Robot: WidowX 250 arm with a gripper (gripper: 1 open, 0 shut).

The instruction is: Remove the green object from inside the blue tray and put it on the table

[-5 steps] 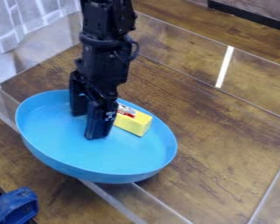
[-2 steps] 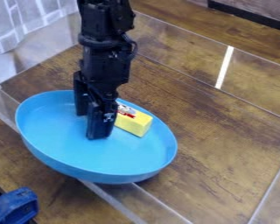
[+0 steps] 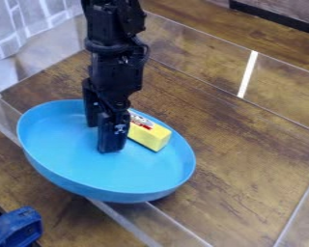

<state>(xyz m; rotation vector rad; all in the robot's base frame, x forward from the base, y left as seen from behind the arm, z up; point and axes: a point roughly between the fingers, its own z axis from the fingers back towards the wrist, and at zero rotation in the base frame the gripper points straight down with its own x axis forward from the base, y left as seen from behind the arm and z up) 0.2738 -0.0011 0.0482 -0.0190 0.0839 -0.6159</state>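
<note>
The green object [image 3: 148, 134] is a small bright yellow block with a red-and-white label, lying inside the blue tray [image 3: 67, 164] toward its far right side. My black gripper [image 3: 103, 128] hangs over the tray just left of the block, open, its fingers [image 3: 112, 133] reaching down close to the tray floor. One finger stands right beside the block's left end; whether it touches is unclear. Nothing sits between the fingers. The tray rests at the near left of the glossy brown wooden table [image 3: 247, 125].
A clear acrylic panel [image 3: 9, 116] edges the table at the left and front, close to the tray. A dark blue plastic thing [image 3: 13, 230] lies at the bottom left corner. Bare wood extends right of the tray and behind it.
The gripper's fingers have shifted slightly right and a little toward the block's side; the block has moved slightly right; the tray has not moved.
</note>
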